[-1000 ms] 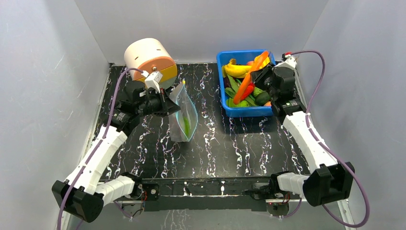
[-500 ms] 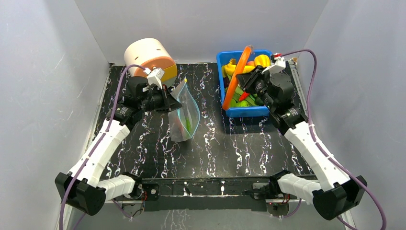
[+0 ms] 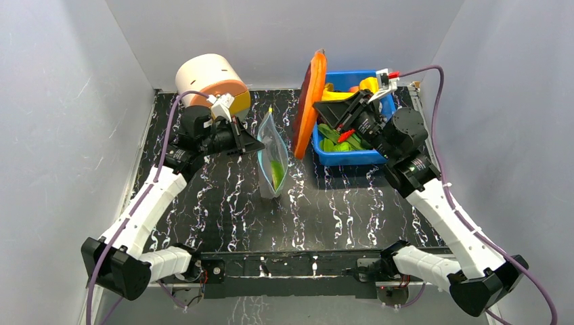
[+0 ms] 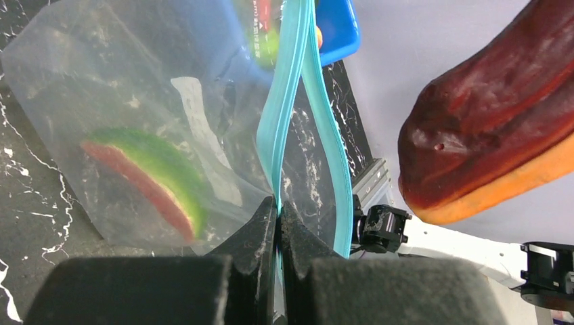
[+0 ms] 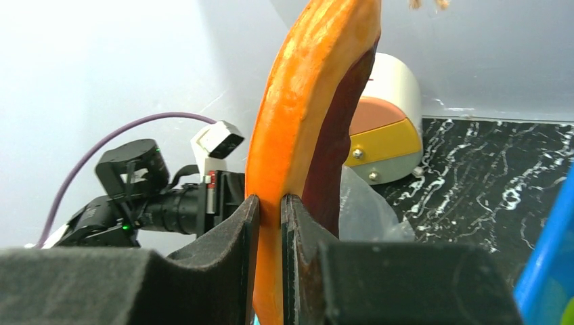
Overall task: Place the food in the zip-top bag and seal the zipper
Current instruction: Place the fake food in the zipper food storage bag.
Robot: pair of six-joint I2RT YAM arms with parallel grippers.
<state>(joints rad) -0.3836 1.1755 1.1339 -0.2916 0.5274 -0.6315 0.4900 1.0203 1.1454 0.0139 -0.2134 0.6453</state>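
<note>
Orange curved plastic toy slice [image 3: 308,101], clenched in the right gripper [image 5: 269,203], hangs near the clear zip-top bag [image 3: 273,166]. The left gripper [image 4: 277,206] pinches its teal zipper strip [image 4: 288,88]. Next, probably, the slice must be lowered into the mouth.

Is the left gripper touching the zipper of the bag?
Touching. The left wrist view shows the left gripper shut on the teal zipper strip.
</note>
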